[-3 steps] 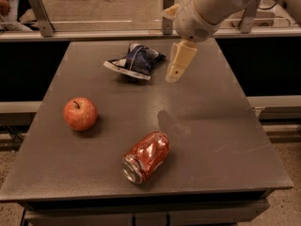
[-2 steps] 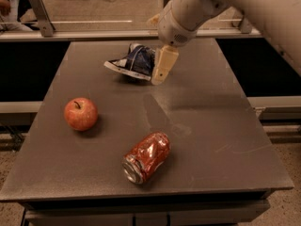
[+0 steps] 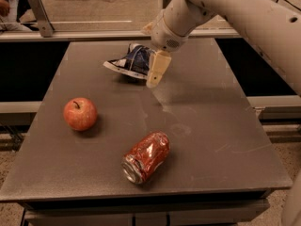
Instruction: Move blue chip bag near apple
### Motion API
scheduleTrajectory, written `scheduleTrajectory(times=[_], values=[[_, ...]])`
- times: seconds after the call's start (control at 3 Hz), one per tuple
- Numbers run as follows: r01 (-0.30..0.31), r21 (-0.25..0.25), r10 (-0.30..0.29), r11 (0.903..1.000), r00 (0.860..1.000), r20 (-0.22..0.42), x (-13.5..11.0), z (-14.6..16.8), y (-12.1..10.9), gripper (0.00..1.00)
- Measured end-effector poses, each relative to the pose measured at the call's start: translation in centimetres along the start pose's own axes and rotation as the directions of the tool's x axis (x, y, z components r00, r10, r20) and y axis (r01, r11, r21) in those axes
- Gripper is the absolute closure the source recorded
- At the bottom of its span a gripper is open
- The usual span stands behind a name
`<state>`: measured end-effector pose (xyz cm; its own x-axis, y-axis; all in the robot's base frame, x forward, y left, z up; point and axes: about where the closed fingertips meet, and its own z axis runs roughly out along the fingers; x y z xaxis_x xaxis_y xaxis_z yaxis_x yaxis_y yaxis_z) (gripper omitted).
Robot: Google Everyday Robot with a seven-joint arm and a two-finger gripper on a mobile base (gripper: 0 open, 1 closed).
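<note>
The blue chip bag (image 3: pixel 130 60) lies crumpled at the far middle of the dark table (image 3: pixel 211 126), its pale sealed edge pointing left. The red apple (image 3: pixel 80 113) stands at the left, nearer the front than the bag and well apart from it. My gripper (image 3: pixel 154 73) hangs from the white arm (image 3: pixel 225 8) that reaches in from the upper right. It sits low at the bag's right edge and overlaps it in the camera view. Whether it touches the bag cannot be told.
A crushed red can (image 3: pixel 146 156) lies on its side near the table's front middle. A metal rail (image 3: pixel 94 33) runs behind the table's far edge. The floor drops away past the table's right and front edges.
The gripper has moved left and lower, from beside the bag's right side to right against the bag's right edge. The bag, apple and can have not moved.
</note>
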<state>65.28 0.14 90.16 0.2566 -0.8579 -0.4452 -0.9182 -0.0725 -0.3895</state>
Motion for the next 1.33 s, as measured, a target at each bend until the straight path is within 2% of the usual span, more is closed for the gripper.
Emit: scheduleTrajectory(times=[0.33,0.67,1.33], values=[[-0.014,-0.008,0.014,0.9999,0.999,0.031,0.3,0.4,0.1,0.00],[-0.028,0.014,0.027,0.9995,0.999,0.046,-0.1,1.4,-0.5,0.00],[-0.077,0.028,0.078,0.9967,0.996,-0.054,1.9,4.9,-0.5,0.00]])
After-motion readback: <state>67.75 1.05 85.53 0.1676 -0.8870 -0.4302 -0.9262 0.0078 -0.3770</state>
